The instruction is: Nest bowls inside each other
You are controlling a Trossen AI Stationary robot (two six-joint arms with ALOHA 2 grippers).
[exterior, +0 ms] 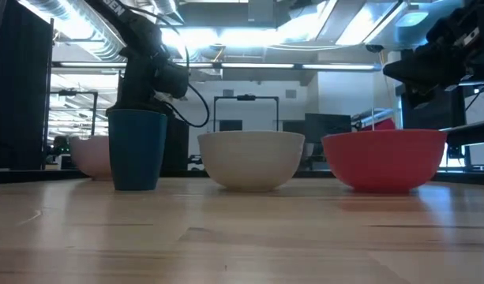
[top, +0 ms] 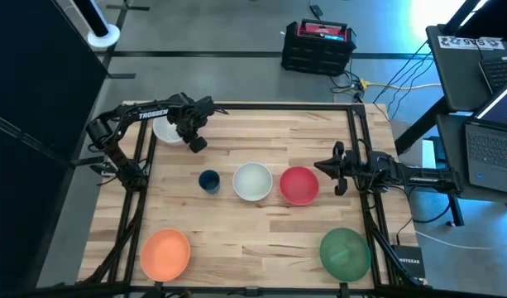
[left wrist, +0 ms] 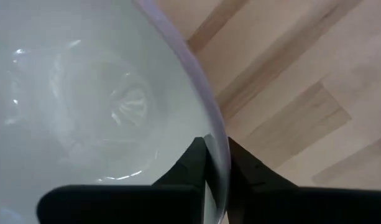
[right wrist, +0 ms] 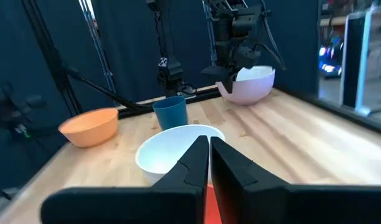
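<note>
At the far left of the wooden surface (top: 261, 232), the left arm folds back over the corner and reaches down, its left claw (left wrist: 216, 163) pinching the rim of the white bowl (top: 165, 129), one finger inside the wall and one outside. In the right wrist view that bowl looks tilted, its mouth leaning toward the dark fingers above it, though whether it rests on the wood I cannot tell. Nearer the front left edge sits the orange bowl (top: 165, 252), mouth up. Along the middle stand the small dark blue cup (top: 208, 180), then the pale mint-white bowl (top: 252, 181), then the red bowl (top: 298, 185), each upright and close to its neighbour but apart. The green bowl (top: 345, 252) sits mouth up at the front right. The right arm stretches in level from the right edge, its right claw (right wrist: 209, 152) pressed together and empty, hanging just beside the red bowl.
</note>
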